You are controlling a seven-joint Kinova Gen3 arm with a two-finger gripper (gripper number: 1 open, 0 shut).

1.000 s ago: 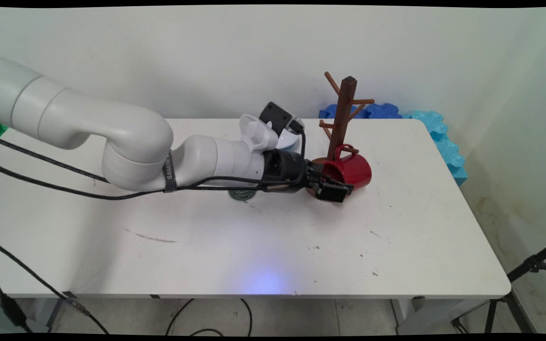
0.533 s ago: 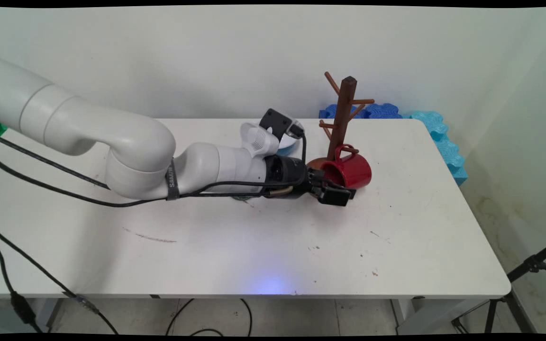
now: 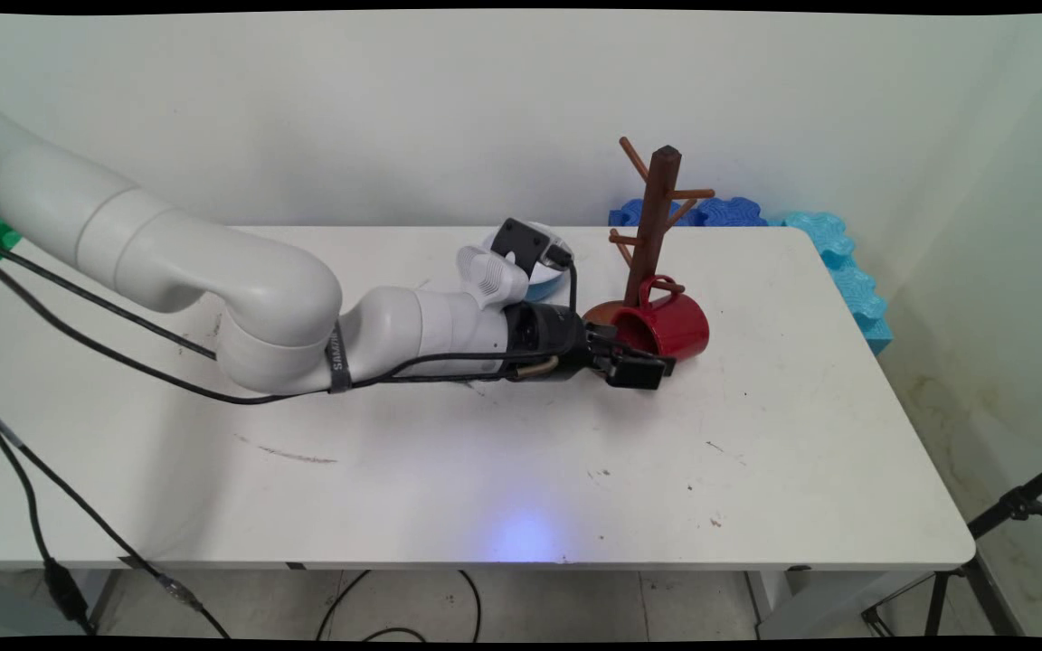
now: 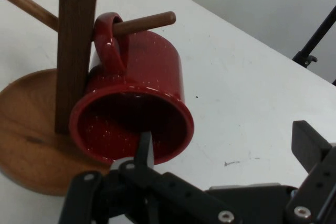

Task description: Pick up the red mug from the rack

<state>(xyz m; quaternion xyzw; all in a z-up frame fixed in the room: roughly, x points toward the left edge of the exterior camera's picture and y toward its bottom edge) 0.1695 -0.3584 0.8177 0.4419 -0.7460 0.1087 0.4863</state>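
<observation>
A red mug [image 3: 673, 327] [image 4: 142, 82] hangs tilted by its handle on a low peg [image 4: 144, 22] of the brown wooden mug tree [image 3: 657, 217] [image 4: 76, 40], its mouth turned toward my hand. My gripper [image 3: 640, 369] [image 4: 226, 140] is open, low over the table just in front of the mug. One finger [image 4: 145, 148] sits at the lower rim of the mug's mouth, and the other finger [image 4: 310, 142] stands off to the side over bare table. Nothing is held between them.
The tree's round wooden base [image 4: 26, 140] rests on the white table [image 3: 575, 470]. A white and blue bowl [image 3: 544, 282] lies behind my wrist. Blue foam pieces [image 3: 833, 244] line the back right corner. A black tripod [image 3: 1009, 515] stands beyond the right edge.
The arm has sunk lower toward the table and the gripper has drawn slightly left, back from the mug. The mug and tree have not moved.
</observation>
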